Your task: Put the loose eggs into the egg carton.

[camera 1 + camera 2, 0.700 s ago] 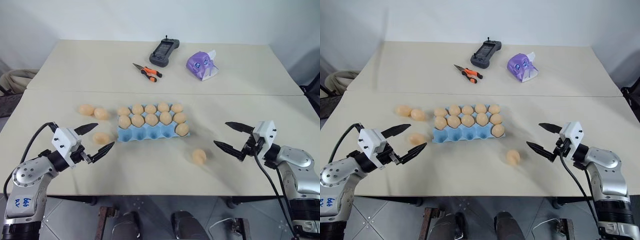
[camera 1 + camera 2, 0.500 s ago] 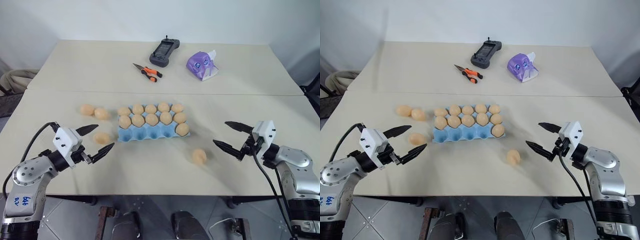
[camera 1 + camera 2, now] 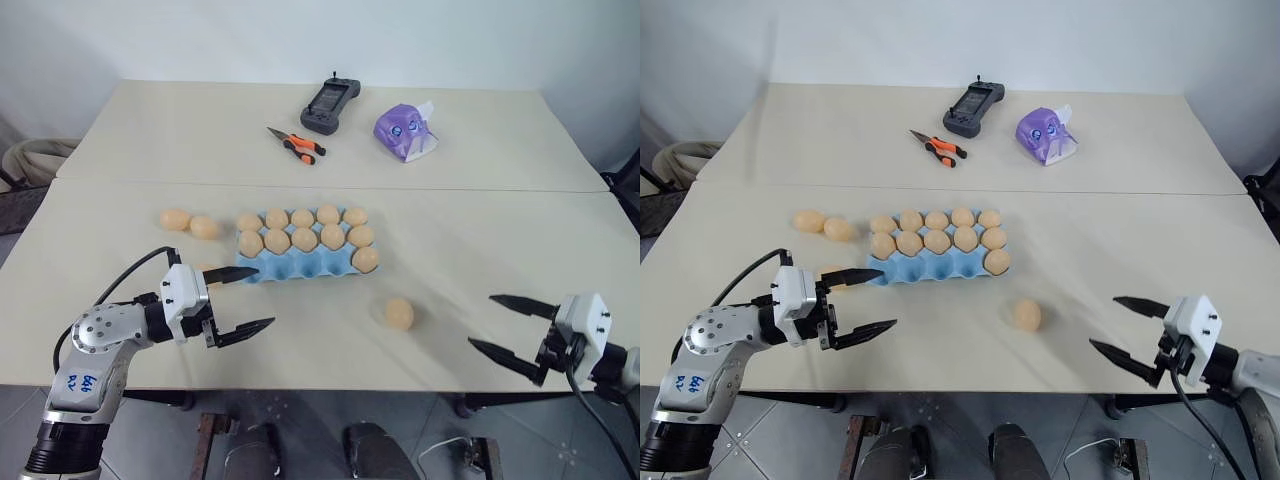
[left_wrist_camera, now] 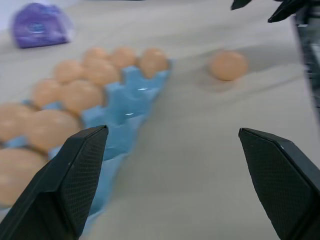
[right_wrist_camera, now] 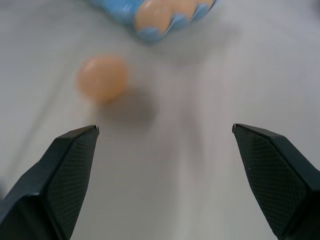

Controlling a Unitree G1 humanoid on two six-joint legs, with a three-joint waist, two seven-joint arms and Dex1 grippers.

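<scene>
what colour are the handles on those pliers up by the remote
Orange and black handles on the small metal pliers; clearest in the left eye view.

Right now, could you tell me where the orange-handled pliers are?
The pliers lie on the far table, just left of the black handheld controller and beyond the egg carton.

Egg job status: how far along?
Done: eleven eggs sit in the carton, leaving four near cups empty. In hand: nothing; the left gripper and right gripper have open, empty jaws. Left: four loose eggs, two beyond the carton's left end, one by the left gripper, one near the right.
</scene>
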